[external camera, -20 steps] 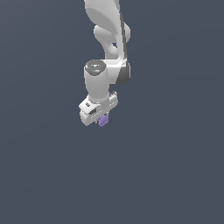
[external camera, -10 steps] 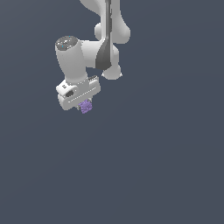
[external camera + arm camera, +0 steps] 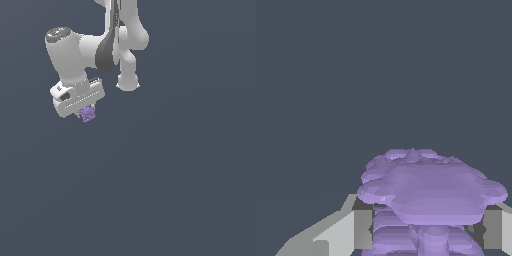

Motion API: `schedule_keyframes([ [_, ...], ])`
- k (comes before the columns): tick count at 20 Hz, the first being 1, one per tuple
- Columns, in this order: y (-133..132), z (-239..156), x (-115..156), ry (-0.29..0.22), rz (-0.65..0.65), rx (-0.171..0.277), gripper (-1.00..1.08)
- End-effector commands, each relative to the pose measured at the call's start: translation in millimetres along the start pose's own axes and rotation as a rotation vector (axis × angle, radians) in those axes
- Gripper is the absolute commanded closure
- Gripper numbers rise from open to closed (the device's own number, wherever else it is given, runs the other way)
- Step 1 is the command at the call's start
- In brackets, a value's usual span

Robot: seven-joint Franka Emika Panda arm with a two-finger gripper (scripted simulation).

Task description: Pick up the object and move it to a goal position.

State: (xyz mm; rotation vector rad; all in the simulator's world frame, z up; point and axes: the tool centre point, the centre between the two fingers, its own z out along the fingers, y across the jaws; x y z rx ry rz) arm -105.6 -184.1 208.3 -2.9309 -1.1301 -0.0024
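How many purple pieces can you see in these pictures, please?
1. The single purple piece sits clamped in the claw at the end of the arm, toward the exterior view's upper left; the wrist view shows the same piece close up between the fingers. No others are visible.

A flat, plain dark blue-grey surface (image 3: 175,190) fills the whole scene below and around the gripper (image 3: 87,114). No edge or texture is visible on it.

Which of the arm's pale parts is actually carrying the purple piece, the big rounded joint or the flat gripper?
The flat gripper: the purple piece sits pinched at its tip, well below the rounded joint.
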Motion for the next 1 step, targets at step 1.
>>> schedule_keyframes([
  [1, 1.0, -1.7, -2.6, 0.0, -0.002, 0.001, 1.08],
])
